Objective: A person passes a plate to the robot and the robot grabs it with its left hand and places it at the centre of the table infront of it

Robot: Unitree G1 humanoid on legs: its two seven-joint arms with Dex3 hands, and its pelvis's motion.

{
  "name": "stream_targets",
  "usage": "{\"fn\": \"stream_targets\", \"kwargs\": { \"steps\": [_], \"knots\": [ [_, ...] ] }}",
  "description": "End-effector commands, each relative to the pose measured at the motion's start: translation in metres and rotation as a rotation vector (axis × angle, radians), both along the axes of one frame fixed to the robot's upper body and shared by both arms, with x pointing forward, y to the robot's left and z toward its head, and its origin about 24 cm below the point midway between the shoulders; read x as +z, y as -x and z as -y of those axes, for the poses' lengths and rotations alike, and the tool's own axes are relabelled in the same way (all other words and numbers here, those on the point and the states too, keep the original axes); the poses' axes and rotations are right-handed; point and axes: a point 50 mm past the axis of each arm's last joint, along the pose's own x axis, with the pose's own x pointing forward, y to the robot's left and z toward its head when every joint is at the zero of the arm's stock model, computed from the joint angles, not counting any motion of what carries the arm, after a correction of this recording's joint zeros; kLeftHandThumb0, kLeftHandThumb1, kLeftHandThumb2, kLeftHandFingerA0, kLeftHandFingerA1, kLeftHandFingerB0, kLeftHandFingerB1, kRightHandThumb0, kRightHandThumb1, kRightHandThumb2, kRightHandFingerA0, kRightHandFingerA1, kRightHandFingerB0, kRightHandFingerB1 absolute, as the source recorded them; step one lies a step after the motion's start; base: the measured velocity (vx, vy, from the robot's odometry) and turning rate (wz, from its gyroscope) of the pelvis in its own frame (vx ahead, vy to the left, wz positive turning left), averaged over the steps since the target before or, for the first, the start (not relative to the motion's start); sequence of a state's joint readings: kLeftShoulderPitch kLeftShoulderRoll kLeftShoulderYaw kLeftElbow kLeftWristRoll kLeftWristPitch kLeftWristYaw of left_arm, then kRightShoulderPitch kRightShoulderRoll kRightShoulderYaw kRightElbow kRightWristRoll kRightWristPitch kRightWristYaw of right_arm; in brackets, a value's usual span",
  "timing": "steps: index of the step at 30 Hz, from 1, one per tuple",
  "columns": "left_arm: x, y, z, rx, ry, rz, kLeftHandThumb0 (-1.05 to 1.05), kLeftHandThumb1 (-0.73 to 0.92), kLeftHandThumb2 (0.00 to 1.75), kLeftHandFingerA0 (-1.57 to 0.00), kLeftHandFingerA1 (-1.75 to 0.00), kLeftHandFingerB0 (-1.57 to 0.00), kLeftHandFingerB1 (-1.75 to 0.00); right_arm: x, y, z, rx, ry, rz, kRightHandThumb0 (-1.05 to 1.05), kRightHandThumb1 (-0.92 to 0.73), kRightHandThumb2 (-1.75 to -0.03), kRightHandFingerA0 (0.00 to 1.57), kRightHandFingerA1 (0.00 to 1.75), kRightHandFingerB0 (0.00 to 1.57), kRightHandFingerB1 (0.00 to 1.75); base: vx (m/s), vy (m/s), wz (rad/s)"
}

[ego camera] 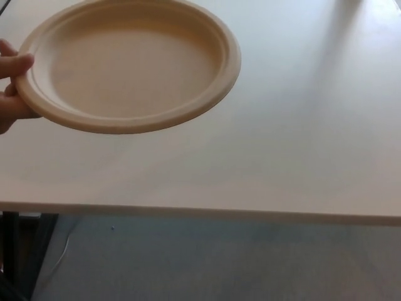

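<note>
Head view, person's hand (11,88) holding plate (135,66) (above table (301,138))

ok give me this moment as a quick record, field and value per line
plate: tan round plate, empty, held up over the table at upper left of the view
holder: a person's hand gripping the plate's left rim, thumb on top
table: pale tabletop, near edge running across the lower part of the view
floor: grey floor below the table edge
left robot hand: not in view
right robot hand: not in view
task stage: plate not yet handed over
</note>
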State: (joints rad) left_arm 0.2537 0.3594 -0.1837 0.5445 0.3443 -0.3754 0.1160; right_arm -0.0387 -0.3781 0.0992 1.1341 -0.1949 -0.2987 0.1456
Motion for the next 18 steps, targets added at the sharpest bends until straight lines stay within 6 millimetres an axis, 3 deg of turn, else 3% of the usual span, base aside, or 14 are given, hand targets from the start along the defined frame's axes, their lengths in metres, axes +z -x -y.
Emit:
{"fn": "stream_targets", "kwargs": {
  "steps": [1,4,5,6,7,8,9,12,13,14,17,18],
  "knots": [
    [0.13,0.043,0.071,-0.472,0.035,0.747,-0.77,0.52,0.83,-0.18,-0.46,-0.09,-0.39,0.004,-0.004,0.006,0.022,0.017,-0.006,-0.86,-0.83,-0.65,0.25,0.56,0.23,0.45,0.0,0.0,0.0],
    [0.159,0.049,0.08,-0.512,0.081,0.898,-0.77,0.54,0.84,-0.18,-0.45,-0.09,-0.38,0.004,-0.005,0.006,0.025,0.016,0.0,-0.85,-0.83,-0.65,0.25,0.57,0.22,0.46,0.0,0.0,0.0],
    [0.171,0.051,0.083,-0.527,0.103,0.964,-0.73,0.62,0.6,-0.23,-0.35,-0.13,-0.27,0.004,-0.005,0.006,0.027,0.017,0.0,-0.9,-0.79,-0.67,0.23,0.57,0.19,0.46,0.0,0.0,0.0],
    [0.178,0.052,0.085,-0.537,0.11,0.999,-0.73,0.62,0.6,-0.23,-0.35,-0.13,-0.27,0.004,-0.005,0.006,0.028,0.019,-0.001,-0.9,-0.79,-0.67,0.23,0.57,0.19,0.46,0.0,0.0,0.0],
    [0.189,0.054,0.087,-0.556,0.125,1.066,-0.74,0.5,0.82,-0.18,-0.45,-0.08,-0.38,0.004,-0.005,0.006,0.028,0.02,-0.001,-0.89,-0.8,-0.66,0.23,0.57,0.19,0.45,0.0,0.0,0.0],
    [0.194,0.054,0.088,-0.566,0.136,1.105,-0.74,0.5,0.82,-0.18,-0.45,-0.08,-0.38,0.005,-0.005,0.007,0.027,0.02,-0.002,-0.89,-0.8,-0.66,0.23,0.57,0.19,0.45,0.0,0.0,0.0],
    [0.205,0.054,0.092,-0.551,0.183,1.226,-0.69,0.55,0.57,-0.31,-0.39,-0.25,-0.32,0.005,-0.005,0.007,0.024,0.017,-0.001,-0.88,-0.81,-0.65,0.23,0.57,0.2,0.45,0.0,0.0,0.0],
    [0.215,0.055,0.095,-0.536,0.191,1.33,-0.66,0.59,0.58,-0.34,-0.4,-0.29,-0.34,0.005,-0.005,0.007,0.027,0.018,-0.002,-0.89,-0.8,-0.66,0.24,0.57,0.19,0.45,0.0,0.0,0.0],
    [0.229,0.054,0.098,-0.513,0.223,1.464,-0.65,0.54,0.6,-0.38,-0.41,-0.3,-0.35,0.006,-0.009,0.006,0.044,0.028,0.006,-0.89,-0.81,-0.66,0.24,0.58,0.19,0.46,0.0,0.0,0.0],
    [0.24,0.052,0.101,-0.503,0.252,1.535,-0.66,0.5,0.81,-0.28,-0.47,-0.23,-0.43,0.007,-0.009,0.006,0.044,0.03,0.004,-0.87,-0.84,-0.65,0.24,0.56,0.22,0.45,0.0,0.0,0.0],
    [0.25,0.05,0.104,-0.485,0.265,1.608,-0.68,0.51,0.83,-0.32,-0.49,-0.25,-0.44,0.006,-0.009,0.006,0.045,0.035,0.0,-0.86,-0.84,-0.65,0.25,0.54,0.22,0.44,0.0,0.0,0.0],
    [0.254,0.049,0.105,-0.483,0.27,1.639,-0.66,0.62,0.59,-0.39,-0.42,-0.35,-0.36,0.006,-0.009,0.006,0.042,0.029,0.001,-0.88,-0.8,-0.66,0.23,0.55,0.19,0.44,0.0,0.0,0.0]
  ]
}}
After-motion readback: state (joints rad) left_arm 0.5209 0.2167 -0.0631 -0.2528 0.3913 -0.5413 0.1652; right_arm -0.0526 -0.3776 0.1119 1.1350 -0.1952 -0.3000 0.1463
